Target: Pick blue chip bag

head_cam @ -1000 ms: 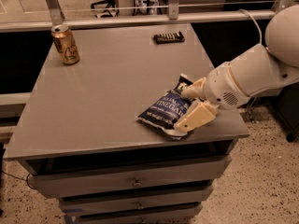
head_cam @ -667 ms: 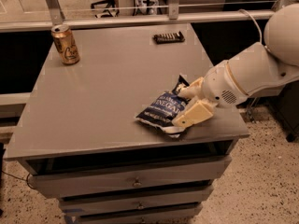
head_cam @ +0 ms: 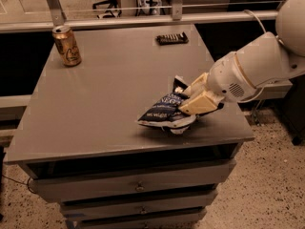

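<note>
Tool [head_cam: 187, 99] grips the blue chip bag [head_cam: 159, 112] at the bench's [head_cam: 109, 94] near right: grasp looks done, lifting clear remains.

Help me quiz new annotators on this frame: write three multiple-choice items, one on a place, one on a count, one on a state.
1. Where on the table does the gold can stand?
A) far left corner, as seen
B) near right edge
C) centre

2. How many cans are on the table?
A) three
B) one
C) two

3. How does the tool stand to the blue chip bag?
A) open above it
B) shut on its right end
C) resting apart from it

Key:
1 A: the can stands by the far left corner.
2 B: only one can shows.
3 B: the tool's fingers clamp the bag's right end, near the table's right edge.
</note>
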### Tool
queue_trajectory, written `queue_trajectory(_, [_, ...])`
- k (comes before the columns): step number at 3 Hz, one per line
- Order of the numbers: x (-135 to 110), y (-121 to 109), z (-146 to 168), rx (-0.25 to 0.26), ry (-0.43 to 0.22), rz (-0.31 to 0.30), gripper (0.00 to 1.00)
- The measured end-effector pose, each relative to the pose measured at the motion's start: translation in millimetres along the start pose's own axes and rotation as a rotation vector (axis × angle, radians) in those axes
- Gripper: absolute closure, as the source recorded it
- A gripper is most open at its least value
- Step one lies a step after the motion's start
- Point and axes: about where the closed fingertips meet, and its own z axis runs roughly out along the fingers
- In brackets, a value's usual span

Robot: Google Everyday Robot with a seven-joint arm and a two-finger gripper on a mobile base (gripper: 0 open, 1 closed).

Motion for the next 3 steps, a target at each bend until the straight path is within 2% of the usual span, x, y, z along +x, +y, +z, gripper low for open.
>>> queue_trajectory(1, [-17,-7,-20,0.028,-0.046,-0.015,1.0])
queue_trajectory(2, [-42,-19,-56,0.089,-0.125,-0.016,1.0])
queue_trajectory(3, [-46,-19,-58,0.093,-0.131,-0.021,1.0])
